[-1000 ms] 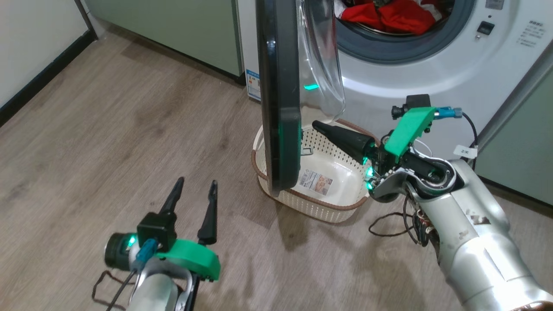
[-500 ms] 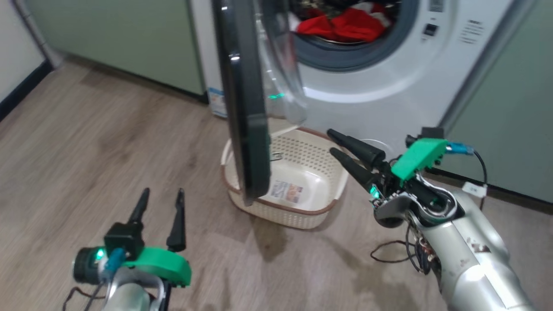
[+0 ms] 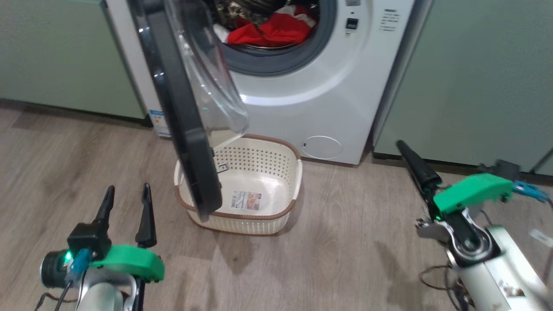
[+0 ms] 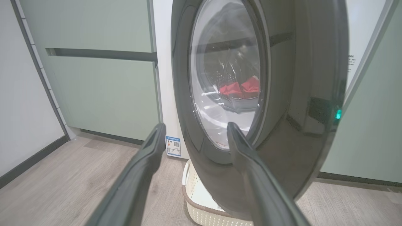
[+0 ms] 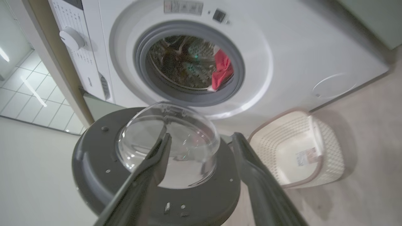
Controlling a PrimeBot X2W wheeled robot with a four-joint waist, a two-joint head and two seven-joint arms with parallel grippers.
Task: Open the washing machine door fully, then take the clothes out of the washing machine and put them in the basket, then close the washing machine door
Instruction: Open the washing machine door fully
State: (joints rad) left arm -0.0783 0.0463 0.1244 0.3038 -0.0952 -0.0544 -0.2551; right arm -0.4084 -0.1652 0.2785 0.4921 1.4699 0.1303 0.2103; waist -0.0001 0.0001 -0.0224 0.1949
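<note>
left: pale green cabinet [image 3: 65, 56] along the wall. left gripper [image 3: 128, 188] sits low near the floor [image 3: 354, 250], fingers spread wide, nothing in them, aimed at the outer face of the washing machine door [image 3: 181, 129] but well short of it. reads as parked, not working

door stands out roughly square to the front, edge-on to the head cam, so I'd call it part open, not fully. its lower edge hangs over the left rim of the basket [image 3: 250, 224]; can't tell the clearance between them. basket is on the floor just in front of the washing machine [image 3: 319, 95], under the drum mouth. short drop for the laundry, sensible, but it may foul the door swing

clothes [image 3: 270, 32]: red bundle with a bit of white, in the drum at the seal lip. none in the basket, just the label [image 3: 247, 201] on its base

right gripper [image 5: 201, 136]: jaws wide, empty, out to the right of the basket, apart from door and machine. its wrist cam looks onto the door's inner side and bowl window, so it's lined up that way

right: right-hand cabinet [image 3: 475, 77], same green. floor is grey-brown wood-look plank, flat, matte
</note>
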